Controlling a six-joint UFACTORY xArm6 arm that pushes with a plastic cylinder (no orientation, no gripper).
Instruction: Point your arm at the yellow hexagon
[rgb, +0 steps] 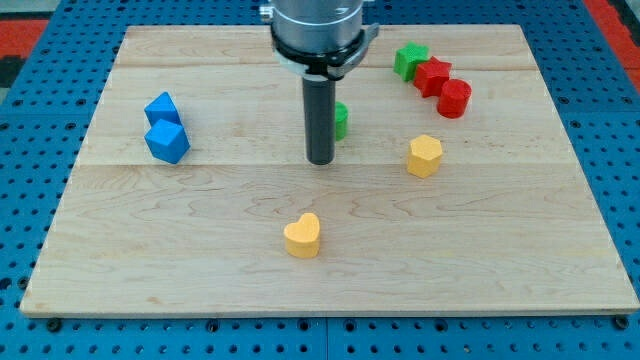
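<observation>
The yellow hexagon lies on the wooden board, right of the middle. My tip rests on the board well to the left of the hexagon, at about the same height in the view. A green cylinder sits just behind the rod, partly hidden by it. A yellow heart-shaped block lies below the tip, toward the view's bottom.
Two blue blocks sit together at the view's left. A green star-like block, a red star-like block and a red cylinder cluster at the top right. A blue pegboard surrounds the board.
</observation>
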